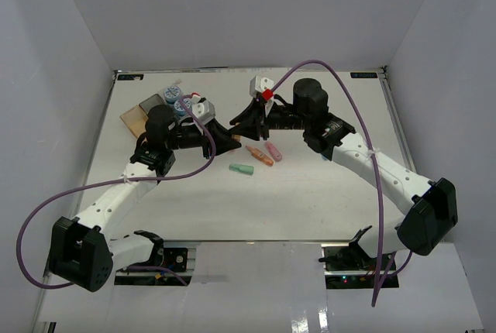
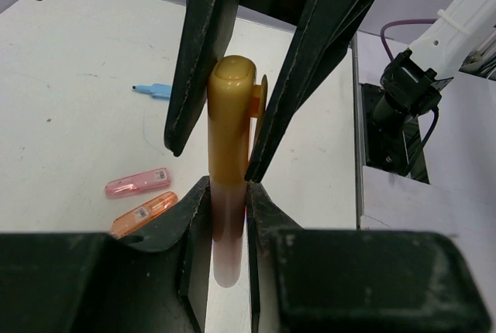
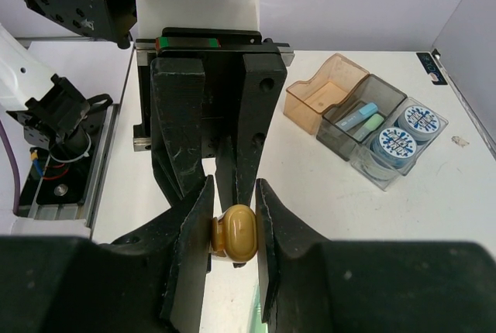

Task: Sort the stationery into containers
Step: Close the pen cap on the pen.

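Amber stick (image 2: pixel 230 155): held clear of the worktop (image 1: pixel 325 201), over its middle, between the two claws.
Long axis: runs roughly upright, across both sets of fingers; seen end-on from the right wrist.
Pointing: rounded end with the clip points up; pale end points down toward the worktop.
Left claw (image 2: pixel 228 190): narrow, fingers pressed on both sides of the stick's lower half.
Right claw (image 3: pixel 234 193): narrow, clamped on the clip end.
Bins: three joined in a row at the far left of the worktop.
Tan bin (image 3: pixel 325 101): end of the row, farthest from the claws.
Grey bin (image 3: pixel 341 135): middle; holds a binned blue stick (image 3: pixel 357 115) and a binned green stick (image 3: pixel 373 122), side by side.
Clear bin (image 3: pixel 372 174): near end; holds two rolls (image 3: pixel 396 145), lying flat, touching.
Loose on worktop: green stick (image 1: pixel 241 169), orange stick (image 1: pixel 259 155) and pink stick (image 1: pixel 273 151) near the claws; loose blue stick (image 2: pixel 155 90) well apart.
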{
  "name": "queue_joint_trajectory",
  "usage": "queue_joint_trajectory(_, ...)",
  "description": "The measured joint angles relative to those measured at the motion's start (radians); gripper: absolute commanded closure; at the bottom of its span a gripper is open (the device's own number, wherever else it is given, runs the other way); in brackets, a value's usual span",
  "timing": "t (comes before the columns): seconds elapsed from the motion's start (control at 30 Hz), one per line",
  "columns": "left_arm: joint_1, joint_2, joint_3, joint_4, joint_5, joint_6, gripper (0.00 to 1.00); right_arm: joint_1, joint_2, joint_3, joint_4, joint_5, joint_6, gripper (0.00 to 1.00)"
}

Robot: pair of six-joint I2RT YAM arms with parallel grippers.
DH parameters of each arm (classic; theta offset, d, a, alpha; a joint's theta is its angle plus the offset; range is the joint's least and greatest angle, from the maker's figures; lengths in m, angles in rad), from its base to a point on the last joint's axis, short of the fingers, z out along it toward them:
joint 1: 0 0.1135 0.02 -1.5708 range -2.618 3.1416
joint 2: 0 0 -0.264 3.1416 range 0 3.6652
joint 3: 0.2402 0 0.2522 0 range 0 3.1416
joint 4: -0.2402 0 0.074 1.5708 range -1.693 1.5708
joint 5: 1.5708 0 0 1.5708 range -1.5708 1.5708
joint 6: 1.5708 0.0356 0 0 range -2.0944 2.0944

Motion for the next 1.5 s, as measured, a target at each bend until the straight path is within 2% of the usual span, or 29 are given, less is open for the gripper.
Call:
queue_joint_trajectory(0.33,0.000,0.001,0.019,-0.051,-0.001,0.016,1.00,0.000,0.000,0.000,-0.003,0.001,-0.011,0.92)
queue_joint_trajectory(0.57,-0.001,0.001,0.016,-0.061,0.000,0.022,1.00,0.002,0.001,0.045,-0.068,0.003,-0.012,0.90)
queue_joint_trajectory(0.77,-0.002,-0.027,-0.053,-0.045,-0.002,0.013,1.00,0.014,0.013,0.050,-0.117,0.003,0.007,0.87)
queue_joint_trajectory(0.97,-0.002,-0.053,-0.083,-0.058,-0.014,0.011,1.00,0.020,0.021,0.044,-0.119,-0.002,0.035,0.71)
queue_joint_trajectory(1.07,-0.002,-0.057,-0.084,-0.064,-0.027,0.011,0.99,0.021,0.025,0.047,-0.124,0.002,0.040,0.56)
queue_joint_trajectory(1.23,-0.001,-0.076,-0.090,-0.088,-0.077,0.019,0.99,0.019,0.052,0.060,-0.179,0.035,0.043,0.45)
queue_joint_trajectory(1.5,-0.002,-0.092,-0.100,-0.128,-0.179,0.027,0.96,-0.018,0.031,0.094,-0.232,0.100,0.041,0.09)
